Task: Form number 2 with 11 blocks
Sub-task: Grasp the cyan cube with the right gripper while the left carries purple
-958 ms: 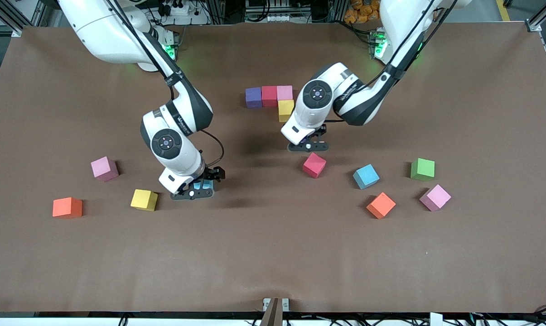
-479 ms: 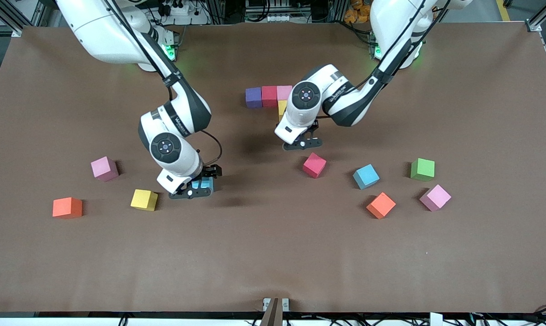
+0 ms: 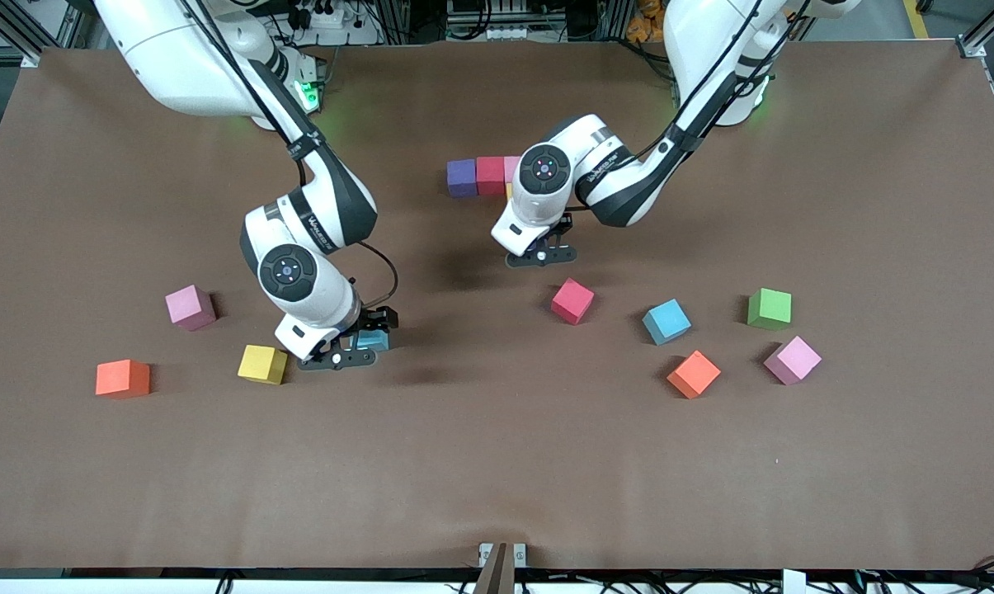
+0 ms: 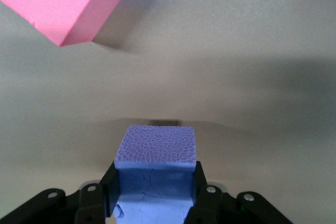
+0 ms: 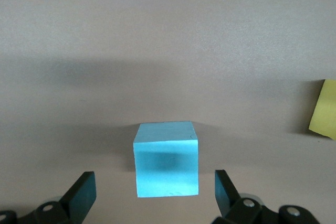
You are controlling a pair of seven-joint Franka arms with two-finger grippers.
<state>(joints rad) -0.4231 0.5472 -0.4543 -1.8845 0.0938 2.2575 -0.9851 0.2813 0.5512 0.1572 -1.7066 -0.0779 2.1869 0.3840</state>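
Writing: I am reading no clear brand or label; the lettering on both forearms is too small to make out.
Left gripper (image 4: 155,192): I am seeing it clamped on a purple block (image 4: 156,167), hanging over bare table (image 3: 497,462), with a red block (image 3: 572,300) at about five o'clock of it.
Right gripper (image 5: 155,195): I am seeing it spread wide, hovering above a light blue block (image 5: 166,158) sitting on the table, pads apart from its sides.
Number 2 (image 3: 480,176): I am seeing only its start, purple, red and pink blocks touching in a row, at about eleven o'clock of the left gripper.
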